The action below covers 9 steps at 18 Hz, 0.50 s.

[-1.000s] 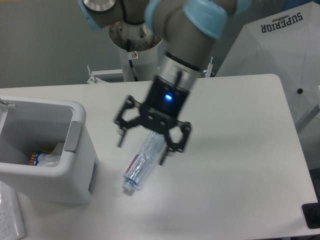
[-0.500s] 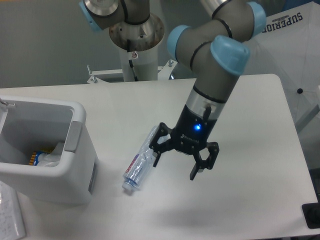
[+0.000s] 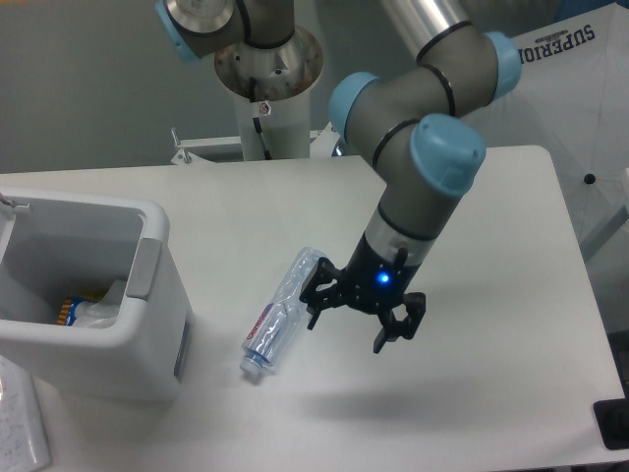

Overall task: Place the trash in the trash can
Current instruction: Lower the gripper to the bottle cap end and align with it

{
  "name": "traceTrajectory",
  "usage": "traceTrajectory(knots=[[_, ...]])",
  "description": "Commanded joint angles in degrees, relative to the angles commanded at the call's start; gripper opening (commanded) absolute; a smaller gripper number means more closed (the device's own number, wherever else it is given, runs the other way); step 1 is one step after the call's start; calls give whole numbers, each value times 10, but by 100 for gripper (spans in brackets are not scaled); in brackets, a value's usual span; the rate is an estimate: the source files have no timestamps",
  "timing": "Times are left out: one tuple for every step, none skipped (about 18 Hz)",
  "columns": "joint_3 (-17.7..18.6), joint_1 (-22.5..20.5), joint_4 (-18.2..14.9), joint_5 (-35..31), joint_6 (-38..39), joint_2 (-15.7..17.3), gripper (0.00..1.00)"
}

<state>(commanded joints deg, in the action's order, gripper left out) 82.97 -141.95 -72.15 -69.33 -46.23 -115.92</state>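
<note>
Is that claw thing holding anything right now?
No. The gripper is open and empty, just right of the bottle lying on the table.

1. The trash can point(image 3: 147, 295) sits on the desk point(image 3: 472, 226) at its nine o'clock edge.
2. Inside the can, low against its three o'clock wall, lies a wrapper point(image 3: 90, 310).
3. The bottle point(image 3: 280, 313) lies on the desk just at three o'clock of the can, apart from it, its cap end toward seven o'clock and its base toward one o'clock.
4. The pincer point(image 3: 360, 320) hangs just at three o'clock of the bottle's base end, one finger point(image 3: 316, 305) beside it.
5. The arm's base point(image 3: 267, 74) stands behind the desk at twelve o'clock.
</note>
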Motion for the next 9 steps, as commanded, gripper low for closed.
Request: traceTrajectory(knots=[[0,7,-3,-14,0,-6,100],[0,14,-3,-23,0,-11,100],[1,20,-4,-30,0,-17,100],[2,25,-4,-35,0,-22,100],[3,33,-5,-40,0,-27,100],[5,38,-5,-44,0,-30,100],[6,46,-5,-48,1,-35,100],[4,53,-6,-49,2,-40,100],[1,58,-7,-51,4,-47,100]])
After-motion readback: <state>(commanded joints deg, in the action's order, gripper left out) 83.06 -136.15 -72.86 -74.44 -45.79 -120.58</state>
